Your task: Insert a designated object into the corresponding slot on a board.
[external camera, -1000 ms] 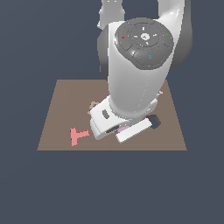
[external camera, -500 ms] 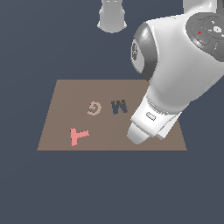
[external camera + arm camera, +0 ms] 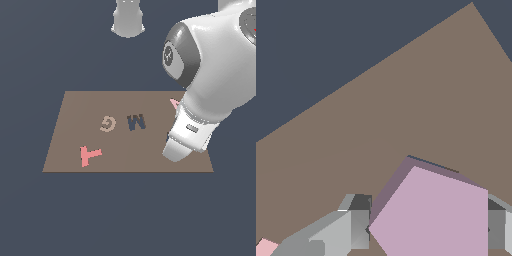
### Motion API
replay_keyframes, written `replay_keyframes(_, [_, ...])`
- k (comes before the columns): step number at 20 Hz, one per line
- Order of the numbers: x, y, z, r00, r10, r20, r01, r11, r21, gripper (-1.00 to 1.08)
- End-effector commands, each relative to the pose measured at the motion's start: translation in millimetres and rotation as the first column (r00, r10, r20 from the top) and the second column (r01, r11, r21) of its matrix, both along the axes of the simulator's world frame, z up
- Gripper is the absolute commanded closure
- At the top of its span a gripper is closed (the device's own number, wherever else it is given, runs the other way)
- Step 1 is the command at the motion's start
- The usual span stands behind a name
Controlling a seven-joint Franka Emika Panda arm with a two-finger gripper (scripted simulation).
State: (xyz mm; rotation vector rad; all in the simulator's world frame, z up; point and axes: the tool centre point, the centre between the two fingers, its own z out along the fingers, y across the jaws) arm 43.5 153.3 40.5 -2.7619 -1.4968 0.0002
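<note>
Presently: claw clamped on lilac pentagonal block, carrying it above the board for insertion; slot's edge just visible past the block.

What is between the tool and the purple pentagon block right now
Nothing visible. In the wrist view the pentagon block already sits between the tool's two fingers, over the brown board.

Glossy white, bulbous arm links with a dark grey joint cap, grey blocky pincer fingers.
</note>
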Motion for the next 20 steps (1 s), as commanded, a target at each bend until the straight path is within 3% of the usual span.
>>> replay_keyframes(1, [0,-1,0,1.0,-0.001,0.001,0.001,1.0,0.0,1.08])
replay_keyframes(12, [1,-4,-10,1.0,-0.011,0.0,0.011,1.0,0.0,1.08])
replay_keyframes(13, [1,-4,-10,1.0,-0.011,0.0,0.011,1.0,0.0,-0.92])
replay_keyframes(20, [1,-4,-10,1.0,-0.011,0.0,0.011,1.0,0.0,-0.92])
